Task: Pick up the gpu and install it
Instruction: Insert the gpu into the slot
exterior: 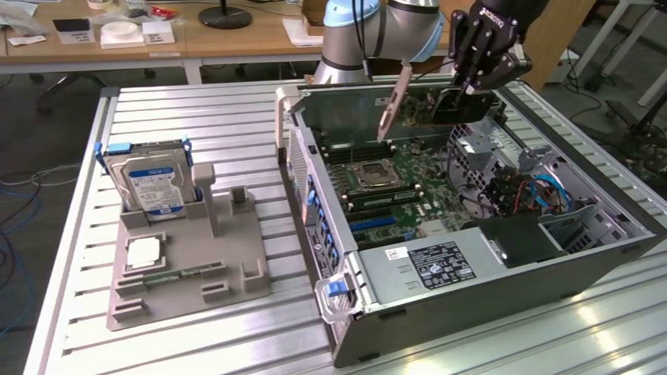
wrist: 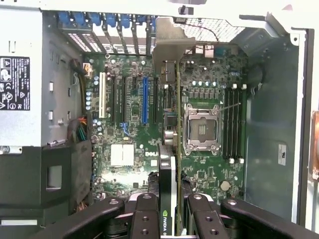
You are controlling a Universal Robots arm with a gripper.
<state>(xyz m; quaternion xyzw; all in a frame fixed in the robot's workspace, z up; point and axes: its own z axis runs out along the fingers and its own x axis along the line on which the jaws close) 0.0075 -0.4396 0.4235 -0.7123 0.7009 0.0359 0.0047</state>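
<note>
My gripper [exterior: 466, 87] is shut on the gpu [exterior: 443, 105], a thin card with a green board, a black cooler and a silver end bracket [exterior: 393, 101]. It hangs edge-down above the far part of the open computer case [exterior: 312, 195], clear of the motherboard [exterior: 380, 183]. In the wrist view the gpu [wrist: 169, 184] is seen edge-on between my two black fingers [wrist: 144, 219], and its bracket [wrist: 167, 55] points toward the case's rear slot openings. Below it lie the motherboard's slots, among them a blue slot [wrist: 145, 99], with the empty CPU socket [wrist: 202, 127] beside the card's line.
A grey power supply [exterior: 438, 262] and cable bundle [exterior: 521, 195] fill the case's near end. On the exterior view's left, a grey fixture [exterior: 234, 269] holds a silver hard drive [exterior: 155, 183], a processor chip [exterior: 143, 254] and a memory stick [exterior: 172, 275]. Wooden desks [exterior: 208, 43] stand behind the ribbed table.
</note>
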